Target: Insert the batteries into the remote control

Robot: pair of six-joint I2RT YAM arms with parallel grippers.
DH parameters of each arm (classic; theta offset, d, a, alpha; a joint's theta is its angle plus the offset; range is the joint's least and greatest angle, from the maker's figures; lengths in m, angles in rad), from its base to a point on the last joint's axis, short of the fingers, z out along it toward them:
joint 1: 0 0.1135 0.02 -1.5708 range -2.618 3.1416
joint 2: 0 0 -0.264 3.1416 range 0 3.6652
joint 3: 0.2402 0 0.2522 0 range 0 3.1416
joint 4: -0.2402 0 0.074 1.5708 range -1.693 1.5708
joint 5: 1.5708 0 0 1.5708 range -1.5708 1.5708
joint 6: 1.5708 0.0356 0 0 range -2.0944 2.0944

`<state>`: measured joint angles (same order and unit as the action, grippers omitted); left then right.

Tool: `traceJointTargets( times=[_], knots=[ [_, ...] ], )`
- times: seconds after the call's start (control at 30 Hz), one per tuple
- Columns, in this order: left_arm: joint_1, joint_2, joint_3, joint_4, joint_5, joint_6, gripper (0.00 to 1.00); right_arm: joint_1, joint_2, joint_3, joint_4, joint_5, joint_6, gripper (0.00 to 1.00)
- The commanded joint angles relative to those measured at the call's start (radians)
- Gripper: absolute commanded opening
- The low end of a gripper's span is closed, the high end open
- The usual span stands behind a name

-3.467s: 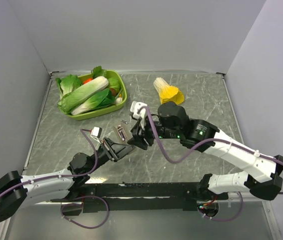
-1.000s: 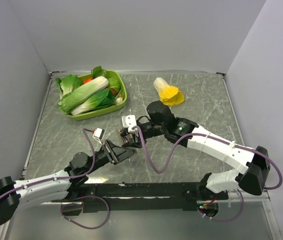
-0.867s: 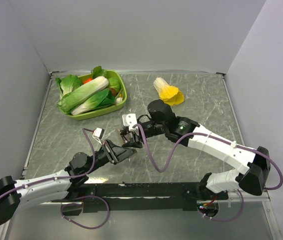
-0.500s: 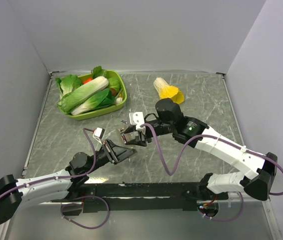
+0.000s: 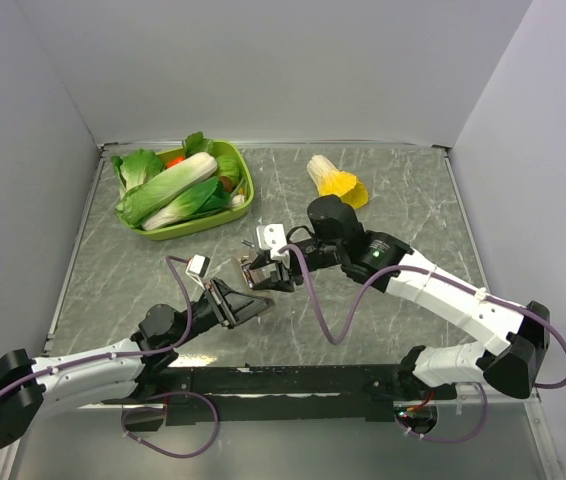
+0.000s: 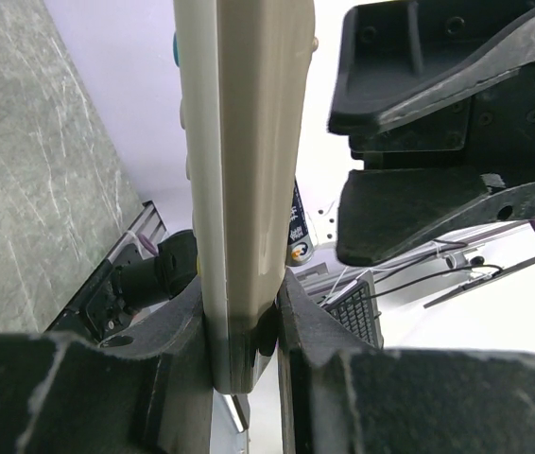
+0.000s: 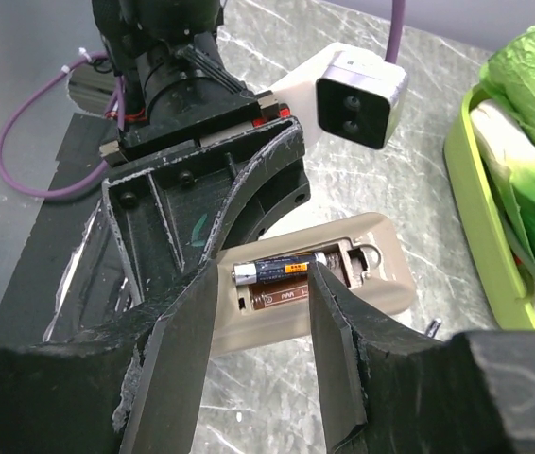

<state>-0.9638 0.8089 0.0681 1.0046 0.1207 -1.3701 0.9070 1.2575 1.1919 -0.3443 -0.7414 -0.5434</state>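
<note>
**Remote held back-up, two batteries in its bay**

My left hand (image 6: pixel 242 320) is clamped on the remote control (image 7: pixel 381 284). My own wrist view shows the remote edge-on, its near end pinched tight between my two fingers, with small buttons poking out along its left face. From above, I hold it over the middle of the tabletop (image 5: pixel 403 200), raised off the surface.

My right hand (image 7: pixel 260 284) hangs just over the remote, close to my left hand. Its fingers (image 7: pixel 182 359) stand a modest gap apart and grip nothing. Through that gap I see the plain beige back turned toward me with the battery bay uncovered. One battery (image 7: pixel 282 271) lies lengthwise in the far slot, one end by the spring contact. The near slot holds a second, brown battery. I cannot tell whether my fingertips touch the remote's casing.

A green basket (image 5: pixel 248 185) of toy cabbages (image 5: pixel 178 185) sits at the far left of the tabletop. A yellow toy cabbage (image 5: pixel 338 183) lies apart at the far middle, beyond my right arm.
</note>
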Motion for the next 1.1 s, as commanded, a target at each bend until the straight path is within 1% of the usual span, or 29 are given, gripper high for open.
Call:
traceJointTargets(
  times=[0.0, 0.23, 0.53, 1.07],
  knots=[
    [-0.003, -0.010, 0.045, 0.068, 0.025, 0.016, 0.01, -0.002, 0.026, 0.009, 0.021, -0.033, -0.033, 0.50],
    [-0.004, -0.010, 0.050, 0.069, 0.031, 0.017, 0.01, -0.003, 0.051, 0.015, 0.015, -0.030, -0.041, 0.46],
    [-0.004, -0.013, 0.052, 0.074, 0.036, 0.017, 0.01, 0.003, 0.063, 0.012, 0.001, -0.024, -0.044, 0.45],
    [-0.006, -0.020, 0.079, 0.078, 0.079, 0.034, 0.01, 0.020, 0.118, -0.006, 0.011, 0.063, -0.052, 0.38]
  ],
)
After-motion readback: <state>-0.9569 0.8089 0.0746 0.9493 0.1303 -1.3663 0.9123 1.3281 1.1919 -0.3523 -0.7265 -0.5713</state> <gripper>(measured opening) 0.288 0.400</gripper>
